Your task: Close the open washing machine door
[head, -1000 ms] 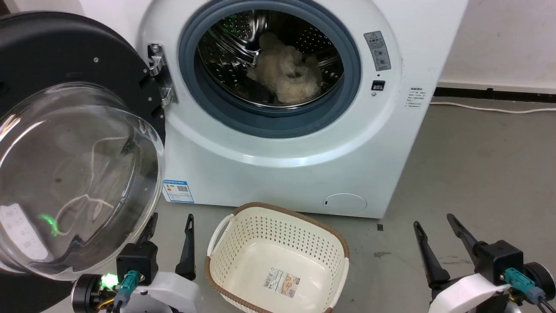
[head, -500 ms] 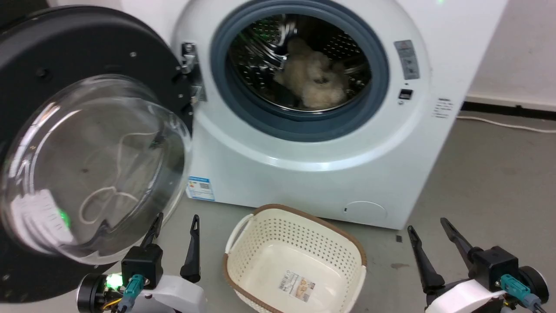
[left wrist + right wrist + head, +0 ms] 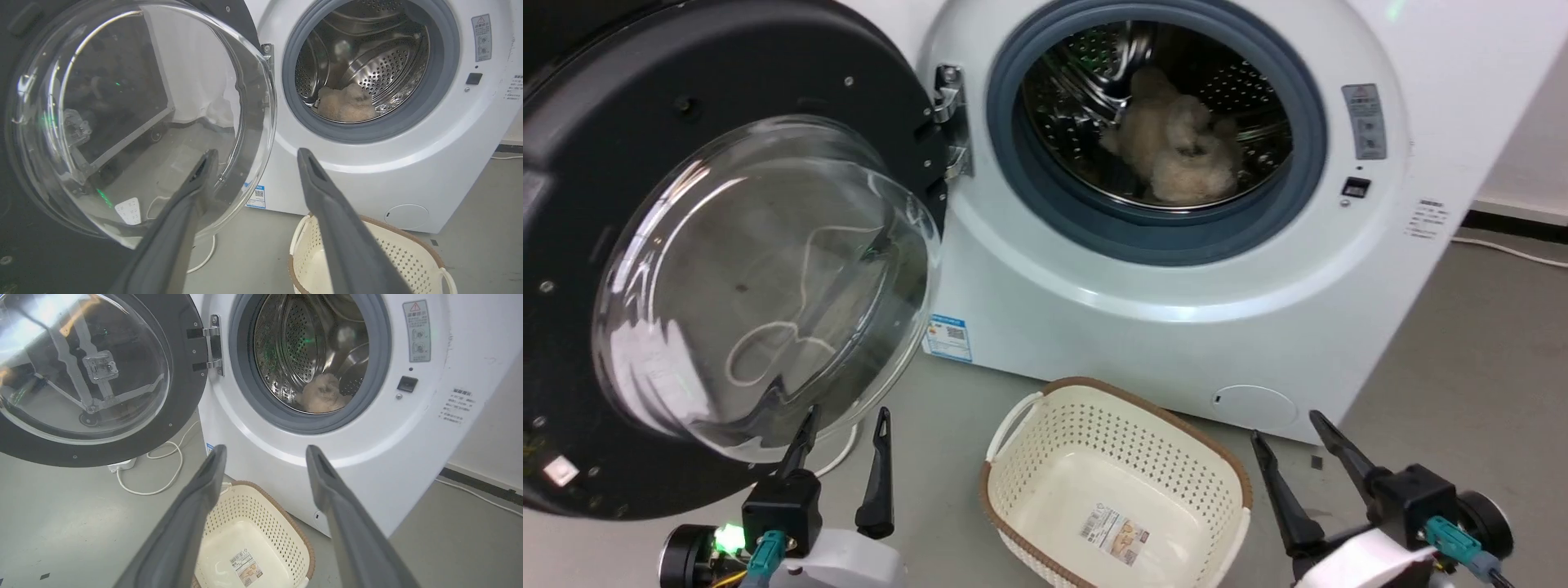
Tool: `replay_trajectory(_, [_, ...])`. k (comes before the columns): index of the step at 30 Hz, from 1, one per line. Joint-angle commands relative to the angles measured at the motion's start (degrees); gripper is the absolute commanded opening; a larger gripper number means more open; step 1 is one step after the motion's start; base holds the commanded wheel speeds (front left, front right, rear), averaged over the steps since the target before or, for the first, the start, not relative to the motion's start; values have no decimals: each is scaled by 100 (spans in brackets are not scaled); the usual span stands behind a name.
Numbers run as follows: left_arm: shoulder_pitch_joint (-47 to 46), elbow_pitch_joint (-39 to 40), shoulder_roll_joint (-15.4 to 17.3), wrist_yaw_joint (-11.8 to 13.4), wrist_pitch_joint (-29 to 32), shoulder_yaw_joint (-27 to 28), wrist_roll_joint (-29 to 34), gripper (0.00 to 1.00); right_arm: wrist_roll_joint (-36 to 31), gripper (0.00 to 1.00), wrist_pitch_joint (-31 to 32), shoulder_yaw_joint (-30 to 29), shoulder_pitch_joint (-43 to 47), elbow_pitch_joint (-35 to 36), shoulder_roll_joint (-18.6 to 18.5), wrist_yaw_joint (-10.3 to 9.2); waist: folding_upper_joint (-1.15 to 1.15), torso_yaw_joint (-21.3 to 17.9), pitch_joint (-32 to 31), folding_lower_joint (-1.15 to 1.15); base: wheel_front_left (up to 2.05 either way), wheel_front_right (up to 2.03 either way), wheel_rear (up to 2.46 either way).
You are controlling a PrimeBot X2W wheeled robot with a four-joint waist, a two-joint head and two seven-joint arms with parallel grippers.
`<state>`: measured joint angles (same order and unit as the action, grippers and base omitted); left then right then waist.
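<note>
Grey concrete floor (image 3: 1462, 343) before a pale wall (image 3: 498, 428). The washing machine door (image 3: 572, 204) stands swung wide open at the robot's left, hung by its metal hinge (image 3: 949, 122) at the left edge of the porthole, inner face toward the robot; its glass bowl (image 3: 760, 278) bulges out from the black rim. The left gripper (image 3: 846, 411) lies just below the door's lower right part, fingers spread apart and holding nothing; in the head view the tip of its outer finger overlaps the lower edge of the glass bowl, and in the left wrist view the same finger crosses the bowl's lower right; whether it touches the glass cannot be told. The right gripper (image 3: 1284, 425) is well apart from the door, at the lower right, likewise spread and empty, fingers pointing toward the lower front of the washing machine (image 3: 1176, 327). Inside the grey rubber ring (image 3: 1013, 163) the steel drum (image 3: 1094, 73) holds a beige fluffy item (image 3: 1176, 155); a blue sticker (image 3: 949, 337) sits at the machine's lower left corner, a round hatch (image 3: 1254, 406) low on its right. A cream perforated basket (image 3: 1111, 433) with a label on its bottom stands on the floor between the two grippers, just before the machine; a white cable (image 3: 163, 473) lies on the floor under the door.
</note>
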<state>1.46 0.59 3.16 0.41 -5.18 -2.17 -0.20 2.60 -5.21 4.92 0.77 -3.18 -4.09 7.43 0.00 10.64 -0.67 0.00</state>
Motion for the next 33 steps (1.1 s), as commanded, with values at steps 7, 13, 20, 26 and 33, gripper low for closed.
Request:
replay_trajectory(7, [172,146,16,115,-137,24,-53,100,114,100,-134,287,-269,-165,-107,2,0,223,40,0,-1,-1,-1])
replay_trajectory(13, [230,189,12,138,-209,8,-56,100,145,100,-206,428,-329,-248,-142,3,0,363,35,0,-1,-1,-1])
replay_trajectory(20, [261,179,8,141,-292,8,-90,100,169,100,-289,511,-327,-356,-161,3,0,519,17,0,0,0,0])
replay_trajectory(26, [298,170,1,152,-364,20,-117,100,185,100,-361,551,-305,-426,-163,3,0,653,0,0,0,0,0])
replay_trajectory(33, [340,167,-6,160,-436,24,-147,100,200,100,-433,601,-293,-489,-172,4,0,792,-8,0,0,0,0])
